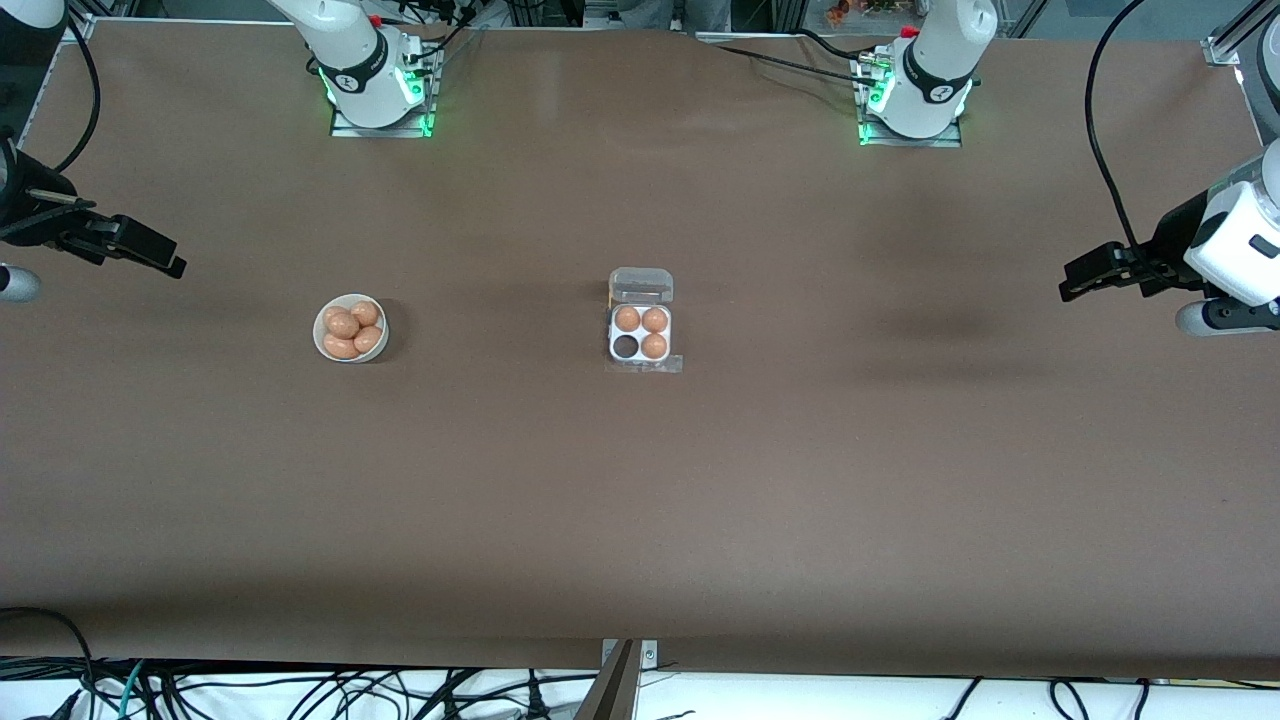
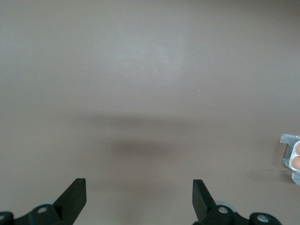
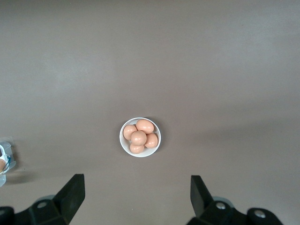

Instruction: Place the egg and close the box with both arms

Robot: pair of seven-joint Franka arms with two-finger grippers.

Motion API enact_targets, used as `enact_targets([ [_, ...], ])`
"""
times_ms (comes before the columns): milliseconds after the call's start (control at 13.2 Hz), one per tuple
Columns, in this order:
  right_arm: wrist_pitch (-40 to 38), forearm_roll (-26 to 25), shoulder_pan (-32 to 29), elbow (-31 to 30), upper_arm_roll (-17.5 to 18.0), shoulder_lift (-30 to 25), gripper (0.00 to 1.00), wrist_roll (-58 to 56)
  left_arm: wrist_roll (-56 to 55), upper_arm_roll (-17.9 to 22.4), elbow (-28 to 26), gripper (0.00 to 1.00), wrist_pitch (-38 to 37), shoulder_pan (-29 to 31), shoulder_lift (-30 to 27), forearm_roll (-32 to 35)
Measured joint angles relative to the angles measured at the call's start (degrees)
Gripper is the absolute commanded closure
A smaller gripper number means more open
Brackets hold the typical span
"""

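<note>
The box (image 1: 640, 338) sits mid-table, a white four-cell tray with its clear lid (image 1: 641, 285) lying open on the side toward the robots' bases. Three brown eggs fill three cells; one cell is dark and empty. A round white bowl (image 1: 350, 328) with several brown eggs (image 1: 352, 330) sits toward the right arm's end; it shows in the right wrist view (image 3: 140, 137). My right gripper (image 1: 170, 262) is open and empty, high over the table's right-arm end. My left gripper (image 1: 1068, 285) is open and empty over the left-arm end. The box's edge shows in the left wrist view (image 2: 292, 154).
The brown table (image 1: 640, 500) is bare apart from bowl and box. Both arm bases (image 1: 375, 85) stand along the edge farthest from the front camera. Cables lie under the nearest edge.
</note>
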Motion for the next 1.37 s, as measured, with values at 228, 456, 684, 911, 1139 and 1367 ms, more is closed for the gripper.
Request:
enact_targets([
  [228, 0.0, 0.0, 0.0, 0.0, 0.0, 0.0, 0.00, 0.0, 0.0, 0.0, 0.3, 0.00, 0.0, 0.0, 0.4, 0.0],
  [456, 0.0, 0.0, 0.0, 0.0, 0.0, 0.0, 0.00, 0.0, 0.0, 0.1, 0.4, 0.00, 0.0, 0.2, 0.5, 1.0],
  [684, 0.0, 0.0, 0.0, 0.0, 0.0, 0.0, 0.00, 0.0, 0.0, 0.1, 0.5, 0.00, 0.0, 0.2, 0.5, 1.4],
  [911, 0.0, 0.0, 0.0, 0.0, 0.0, 0.0, 0.00, 0.0, 0.0, 0.1, 0.5, 0.00, 0.0, 0.2, 0.5, 1.4],
  [1139, 0.0, 0.0, 0.0, 0.0, 0.0, 0.0, 0.00, -0.7, 0.0, 0.0, 0.5, 0.00, 0.0, 0.2, 0.5, 1.4],
  [1367, 0.0, 0.0, 0.0, 0.0, 0.0, 0.0, 0.00, -0.8, 0.0, 0.0, 0.5, 0.00, 0.0, 0.2, 0.6, 1.4],
])
